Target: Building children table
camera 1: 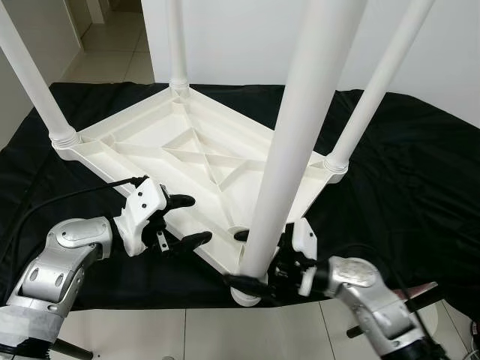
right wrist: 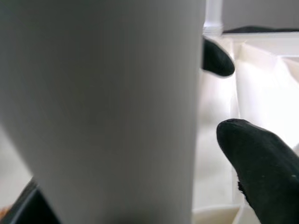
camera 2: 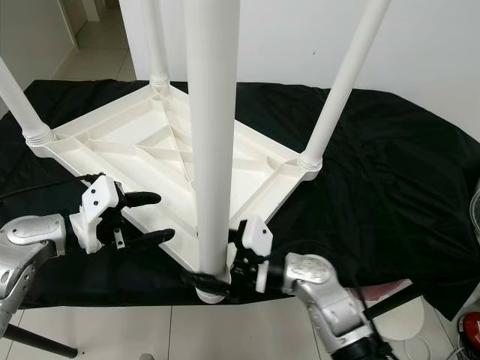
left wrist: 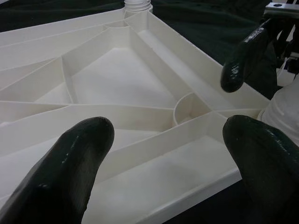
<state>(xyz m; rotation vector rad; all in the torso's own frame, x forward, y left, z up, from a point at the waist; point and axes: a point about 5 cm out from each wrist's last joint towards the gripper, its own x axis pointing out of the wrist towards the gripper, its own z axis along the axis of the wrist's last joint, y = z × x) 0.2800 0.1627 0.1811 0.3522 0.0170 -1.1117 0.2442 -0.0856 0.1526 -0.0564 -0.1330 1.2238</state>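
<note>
Upside-down white tabletop on black cloth, right end effector open around near leg, left end effector wide.

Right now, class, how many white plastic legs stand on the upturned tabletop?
4: near corner leg at the right gripper, far-left corner leg, far corner leg, right corner leg.

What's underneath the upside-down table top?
A black cloth lies under the table top, spreading past its edges. Whatever is directly beneath the top is covered.
</note>
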